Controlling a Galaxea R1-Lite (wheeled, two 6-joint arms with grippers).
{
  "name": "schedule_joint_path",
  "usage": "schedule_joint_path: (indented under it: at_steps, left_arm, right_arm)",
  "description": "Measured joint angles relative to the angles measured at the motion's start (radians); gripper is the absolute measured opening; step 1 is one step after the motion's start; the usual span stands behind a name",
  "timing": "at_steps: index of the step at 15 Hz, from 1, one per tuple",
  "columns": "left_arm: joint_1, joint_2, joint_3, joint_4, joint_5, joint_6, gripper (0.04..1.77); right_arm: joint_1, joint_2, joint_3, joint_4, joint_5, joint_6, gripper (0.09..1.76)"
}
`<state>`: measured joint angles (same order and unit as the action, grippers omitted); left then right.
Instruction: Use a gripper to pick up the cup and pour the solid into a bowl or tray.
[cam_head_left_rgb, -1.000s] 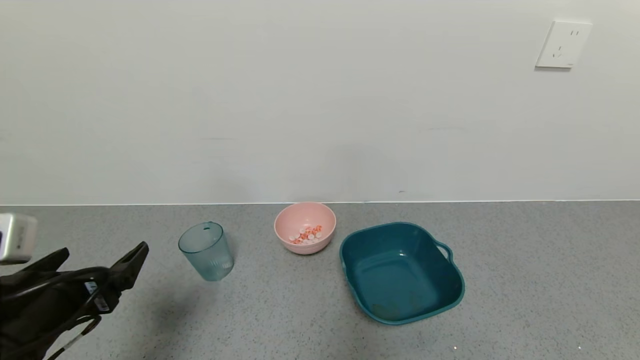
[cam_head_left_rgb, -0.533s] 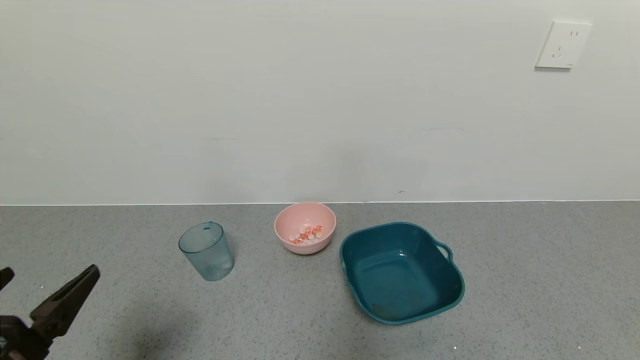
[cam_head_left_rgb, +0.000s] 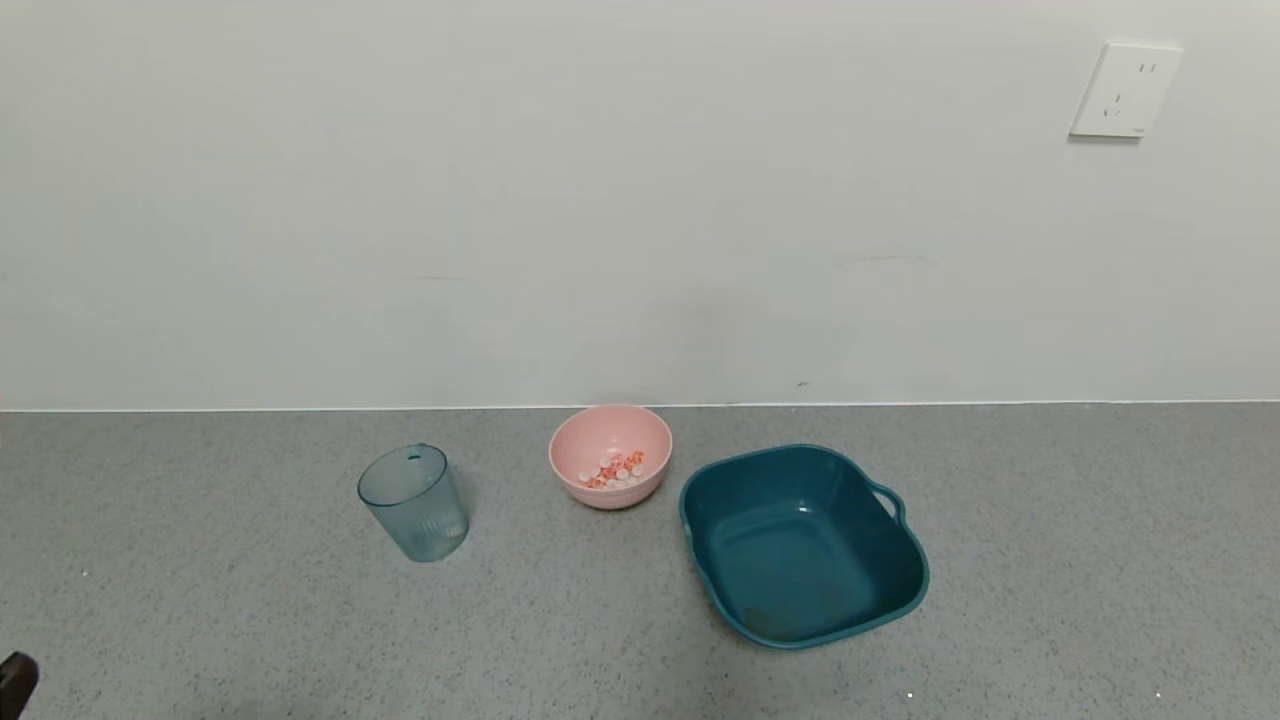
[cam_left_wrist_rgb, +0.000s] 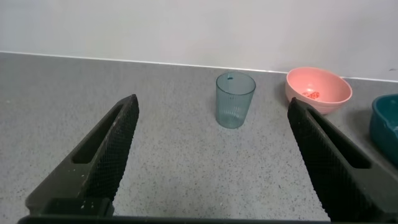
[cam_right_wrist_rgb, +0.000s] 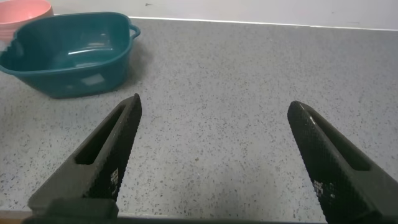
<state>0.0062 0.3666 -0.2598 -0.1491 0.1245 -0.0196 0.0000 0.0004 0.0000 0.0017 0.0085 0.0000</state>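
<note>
One cup (cam_head_left_rgb: 412, 502) stands upright and empty on the counter (cam_head_left_rgb: 560, 650). Beside it, one pink bowl (cam_head_left_rgb: 610, 455) holds the tablets (cam_head_left_rgb: 612, 470), next to one teal tray (cam_head_left_rgb: 803, 545). The left gripper (cam_left_wrist_rgb: 211, 134) and right gripper (cam_right_wrist_rgb: 214, 137) both gape wide, holding nothing.

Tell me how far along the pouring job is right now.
It looks done: the orange-red and white tablets lie in the pink bowl, and the blue-green cup stands upright and apparently empty on the countertop. Nothing is in hand; the left pincer is open, well short of the cup, and the right pincer is open to the right of the teal tray. Nothing seems left.
</note>
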Motion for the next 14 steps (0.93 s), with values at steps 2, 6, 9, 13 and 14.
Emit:
schedule_joint_path:
  at_steps: [2, 6, 9, 13, 14]
  left_arm:
    - [0.01, -0.085, -0.006, 0.048, -0.034, 0.002, 1.72]
    - [0.013, -0.185, 0.006, 0.076, -0.063, -0.001, 1.72]
    - [0.001, -0.271, 0.017, 0.118, -0.097, 0.007, 1.72]
    - [-0.006, -0.351, 0.039, 0.16, -0.13, 0.03, 1.72]
    - [-0.006, -0.358, 0.049, 0.158, -0.132, 0.031, 1.72]
  right_arm:
    - [0.0, 0.0, 0.0, 0.0, 0.0, 0.0, 1.71]
    - [0.0, 0.0, 0.0, 0.0, 0.0, 0.0, 1.71]
    - [0.0, 0.0, 0.0, 0.0, 0.0, 0.0, 1.71]
    - [0.0, 0.0, 0.0, 0.0, 0.0, 0.0, 1.71]
    - [0.0, 0.0, 0.0, 0.0, 0.0, 0.0, 1.71]
